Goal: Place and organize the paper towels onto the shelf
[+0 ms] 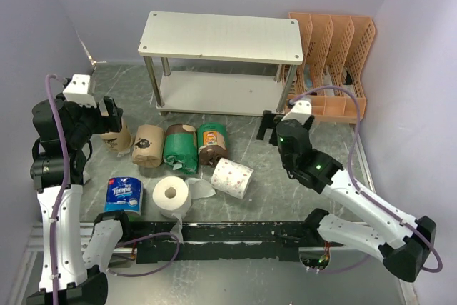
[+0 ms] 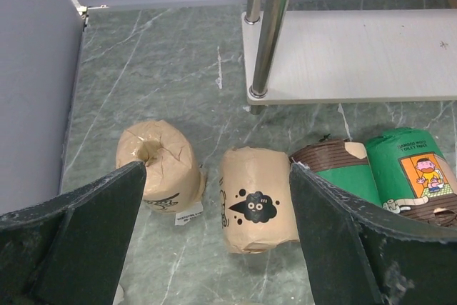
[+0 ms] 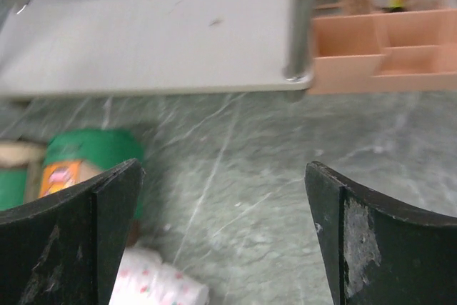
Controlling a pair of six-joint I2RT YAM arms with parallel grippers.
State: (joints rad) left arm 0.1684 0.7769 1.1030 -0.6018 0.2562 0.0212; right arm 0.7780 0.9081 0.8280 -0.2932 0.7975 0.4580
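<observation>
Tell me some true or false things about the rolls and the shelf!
1. The shelf has no rolls on it. True.
2. The blue roll is on the shelf's top board. False: it is on the table, out in front of the shelf.
3. The left gripper is open. True.
4. The right gripper holds a green roll. False: it is open and empty.
5. Two green rolls sit side by side. True.
</observation>
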